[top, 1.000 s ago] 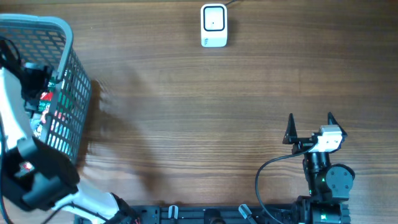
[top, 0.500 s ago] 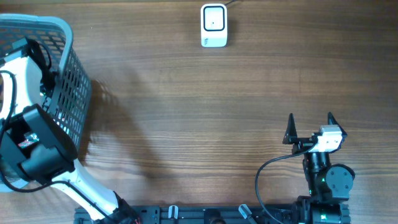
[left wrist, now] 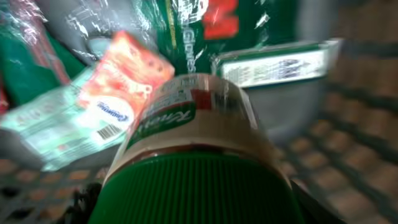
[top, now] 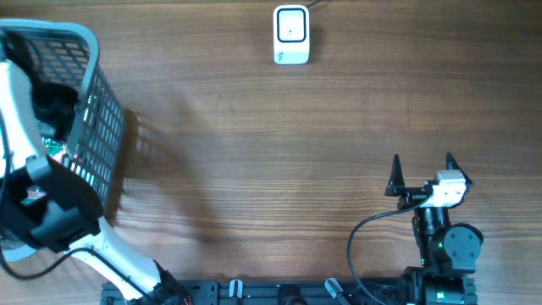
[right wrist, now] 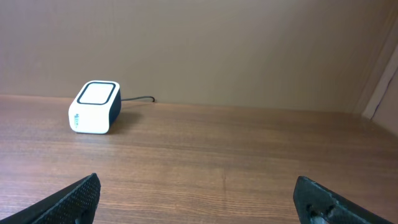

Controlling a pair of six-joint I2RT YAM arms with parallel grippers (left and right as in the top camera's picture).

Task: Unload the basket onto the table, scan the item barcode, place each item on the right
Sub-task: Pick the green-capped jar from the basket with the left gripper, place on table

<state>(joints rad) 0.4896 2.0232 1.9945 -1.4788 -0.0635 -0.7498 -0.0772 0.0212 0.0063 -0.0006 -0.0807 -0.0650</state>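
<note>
Now L fingers (top: 52,103) in basket (top: 85,49) at left edge of bench (top: 254,169), around green-lid jar (left wrist: 186,124); grip can't tell. R fingers (right wrist: 78,198) spread wide, empty.

The left arm (top: 19,102) now stands differently inside the basket (top: 95,102). Half a second ago its white link lay slanted across the basket's far left corner, covering the contents. Now that link runs along the left edge, and the dark left gripper (top: 52,106) sits close to the basket's right wall. The black joint housing (top: 52,212) is slightly nearer than it was then. Red and green packets (top: 52,151) show again through the mesh, just on the near side of the gripper.
</note>
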